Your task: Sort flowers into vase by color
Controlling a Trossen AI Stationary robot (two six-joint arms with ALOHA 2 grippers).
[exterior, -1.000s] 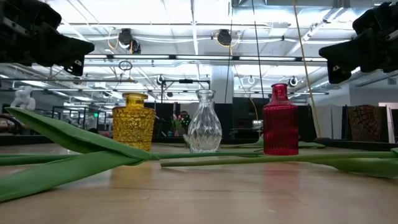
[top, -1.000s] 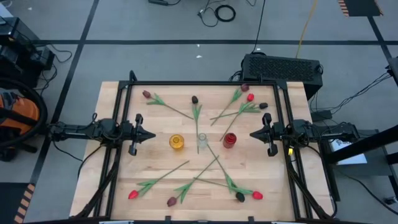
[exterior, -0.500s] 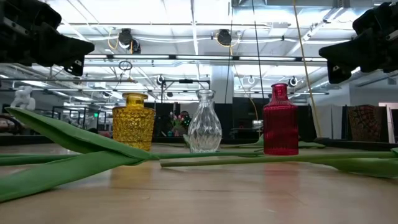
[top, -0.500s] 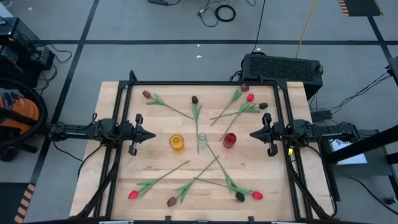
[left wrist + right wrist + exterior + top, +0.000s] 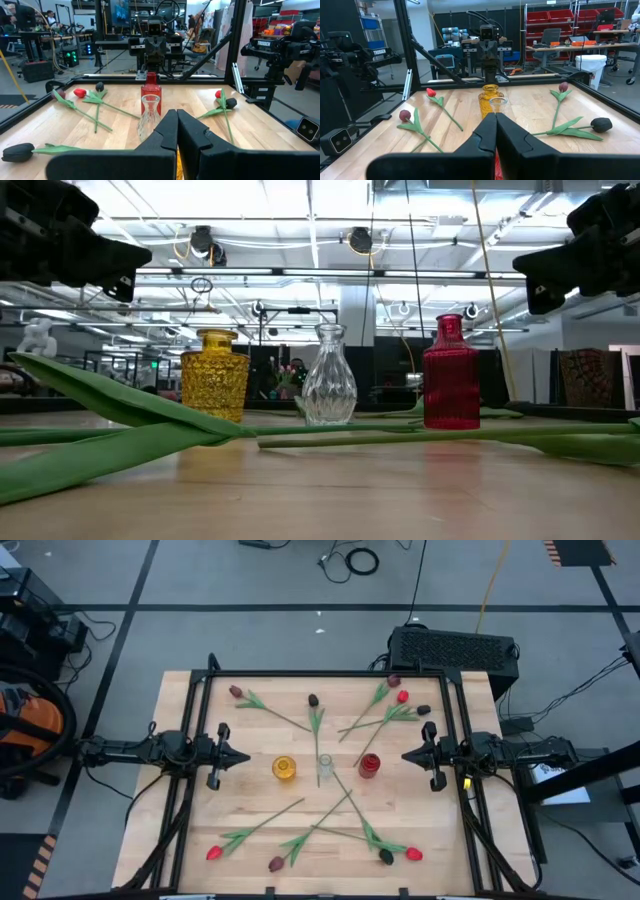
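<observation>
Both the left gripper [image 5: 243,757] and right gripper [image 5: 407,755] are clenched, empty, flanking the clear vase [image 5: 325,769]. Open fully (before descending) over one flower [image 5: 402,696].

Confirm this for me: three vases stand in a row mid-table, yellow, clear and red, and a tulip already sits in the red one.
Not quite. The yellow vase, clear vase and red vase do stand in a row mid-table, but the red one holds nothing. The high view shows every tulip lying flat on the table, and the low view shows the red vase's neck bare.
</observation>
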